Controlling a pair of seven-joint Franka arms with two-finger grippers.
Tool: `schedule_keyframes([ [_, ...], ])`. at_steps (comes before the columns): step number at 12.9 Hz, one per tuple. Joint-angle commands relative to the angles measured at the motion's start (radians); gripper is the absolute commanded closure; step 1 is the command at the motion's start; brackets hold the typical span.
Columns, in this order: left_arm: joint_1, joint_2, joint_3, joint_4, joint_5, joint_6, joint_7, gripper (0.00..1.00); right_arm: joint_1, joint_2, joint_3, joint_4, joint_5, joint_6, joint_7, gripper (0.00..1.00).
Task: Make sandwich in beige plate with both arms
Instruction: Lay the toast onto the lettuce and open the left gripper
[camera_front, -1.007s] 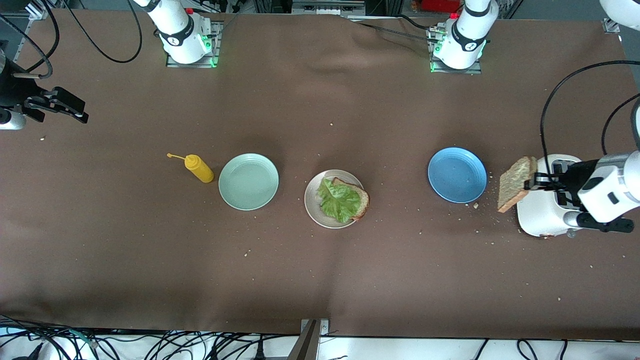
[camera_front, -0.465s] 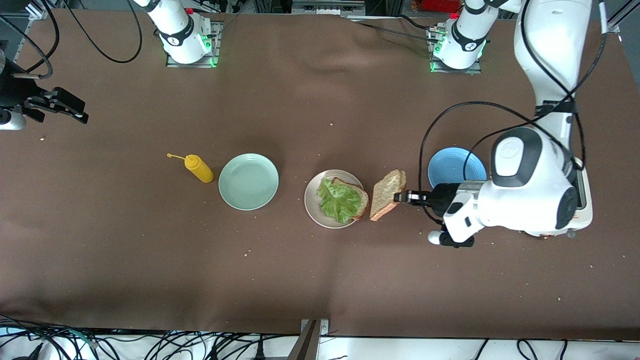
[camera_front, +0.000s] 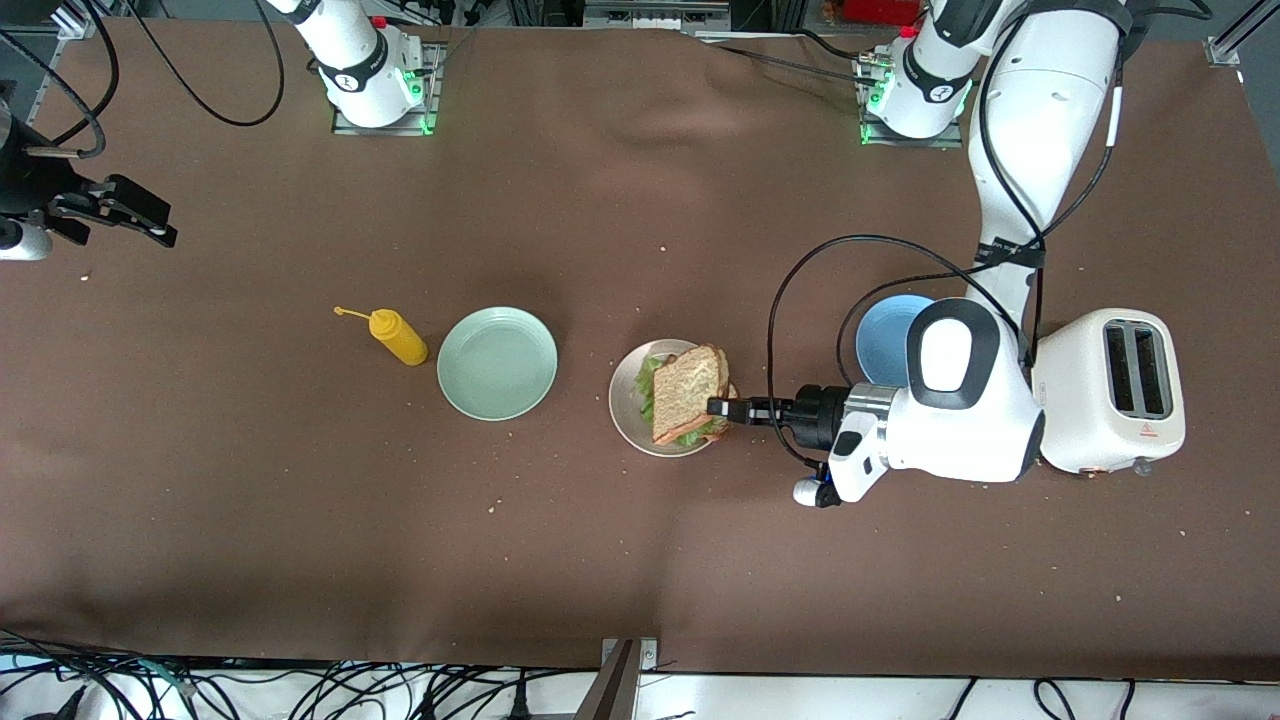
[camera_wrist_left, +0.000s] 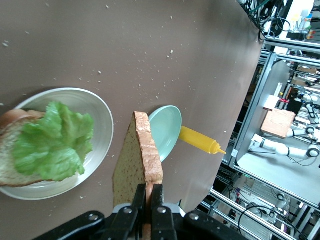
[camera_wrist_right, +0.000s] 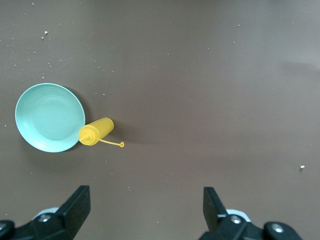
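Observation:
The beige plate (camera_front: 622, 402) lies mid-table and holds a bread slice (camera_wrist_left: 12, 167) with a green lettuce leaf (camera_front: 645, 385) on it. My left gripper (camera_front: 714, 407) is shut on the crust edge of a second brown bread slice (camera_front: 688, 388) and holds it tilted on edge over the lettuce. The left wrist view shows the gripper (camera_wrist_left: 148, 192) pinching the slice (camera_wrist_left: 137, 160) beside the plate (camera_wrist_left: 97, 107) and the lettuce (camera_wrist_left: 50, 142). My right gripper (camera_front: 150, 225) waits open and empty at the right arm's end of the table; it also shows in its wrist view (camera_wrist_right: 146, 200).
A pale mint plate (camera_front: 497, 362) and a yellow squeeze bottle (camera_front: 398, 337) lie toward the right arm's end. A blue plate (camera_front: 885, 325) and a white toaster (camera_front: 1110, 390) stand toward the left arm's end. Crumbs dot the brown cloth.
My left arm has carried the bread slice from beside the toaster, past the blue plate, to over the beige plate and the lettuce. The right arm has not moved.

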Motion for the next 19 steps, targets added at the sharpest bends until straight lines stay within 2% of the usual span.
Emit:
schedule_keyframes([
  [1,-0.046,0.029,0.009,0.008,-0.044,0.03,0.069,1.0,-0.01,0.006,0.005,0.019,0.018,-0.013,-0.002,0.0],
  [6,-0.095,0.076,0.014,-0.007,-0.028,0.044,0.071,1.0,-0.01,0.006,0.005,0.019,0.018,-0.013,-0.002,0.0],
  [12,-0.06,0.09,0.024,-0.061,-0.005,0.044,0.18,1.0,-0.01,0.006,0.004,0.019,0.018,-0.013,0.0,0.0],
  [15,-0.062,0.093,0.064,-0.083,-0.005,0.044,0.181,1.0,-0.01,0.008,0.004,0.019,0.018,-0.013,0.0,0.0],
  [17,-0.06,0.101,0.072,-0.083,-0.006,0.044,0.181,0.23,-0.01,0.008,0.004,0.019,0.018,-0.013,0.0,0.0],
  [18,-0.054,0.11,0.075,-0.083,-0.005,0.044,0.18,0.01,-0.01,0.008,0.004,0.019,0.018,-0.013,0.0,0.0],
  [19,-0.046,0.109,0.077,-0.081,0.003,0.044,0.18,0.0,-0.01,0.011,0.002,0.019,0.018,-0.013,-0.002,0.0],
])
